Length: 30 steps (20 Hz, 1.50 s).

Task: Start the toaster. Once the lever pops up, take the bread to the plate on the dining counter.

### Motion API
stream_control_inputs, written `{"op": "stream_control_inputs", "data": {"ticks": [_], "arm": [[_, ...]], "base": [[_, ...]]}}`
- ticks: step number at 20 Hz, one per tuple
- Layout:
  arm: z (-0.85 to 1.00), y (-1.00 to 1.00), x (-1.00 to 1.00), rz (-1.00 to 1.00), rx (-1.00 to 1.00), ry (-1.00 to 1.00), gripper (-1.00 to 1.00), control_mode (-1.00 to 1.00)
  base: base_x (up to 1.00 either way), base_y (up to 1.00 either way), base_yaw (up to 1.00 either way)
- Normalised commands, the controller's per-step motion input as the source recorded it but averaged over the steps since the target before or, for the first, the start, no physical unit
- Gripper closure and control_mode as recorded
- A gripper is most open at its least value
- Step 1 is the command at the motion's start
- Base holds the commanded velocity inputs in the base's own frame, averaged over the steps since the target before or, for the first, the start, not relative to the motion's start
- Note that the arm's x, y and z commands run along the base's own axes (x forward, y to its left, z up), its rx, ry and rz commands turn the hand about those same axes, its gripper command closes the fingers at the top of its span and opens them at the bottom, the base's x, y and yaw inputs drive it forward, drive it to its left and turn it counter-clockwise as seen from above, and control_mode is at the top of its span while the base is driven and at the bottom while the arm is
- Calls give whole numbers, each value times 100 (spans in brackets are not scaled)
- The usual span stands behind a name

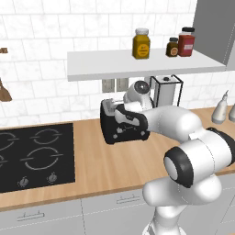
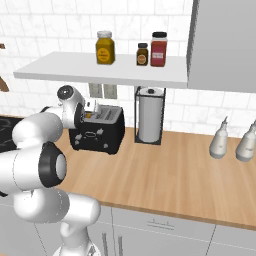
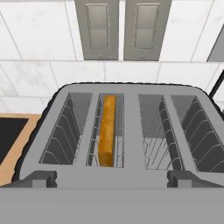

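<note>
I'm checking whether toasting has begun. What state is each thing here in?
toaster: upright on the wood counter, four slots facing up
bread: standing on edge in the second slot from the left in the hand view, top below the rim
other three slots: empty
pincer: above the toaster, looking down into it; open or shut cannot be told
paper towel roll: upright in its holder

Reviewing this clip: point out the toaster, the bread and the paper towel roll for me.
toaster [image 2: 97, 135]: right base view, on its black front face.
bread [image 3: 106, 131]: hand view, on the slice's top edge, in the second slot from the left.
paper towel roll [image 2: 150, 117]: right base view, on the white roll's side.
</note>
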Motion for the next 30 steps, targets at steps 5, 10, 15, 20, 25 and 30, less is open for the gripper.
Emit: {"op": "stream_control_inputs", "data": {"ticks": [5, 10, 15, 20, 25, 30], "arm": [[0, 0, 0, 0, 0, 0, -100, -100], [0, 0, 0, 0, 0, 0, -100, -100], [0, 0, 0, 0, 0, 0, -100, -100], [0, 0, 0, 0, 0, 0, -100, -100], [0, 0, 0, 0, 0, 0, -100, -100], [0, 0, 0, 0, 0, 0, -100, -100]], "base": [[0, 0, 0], [0, 0, 0], [0, 0, 0], [0, 0, 0], [0, 0, 0], [0, 0, 0]]}}
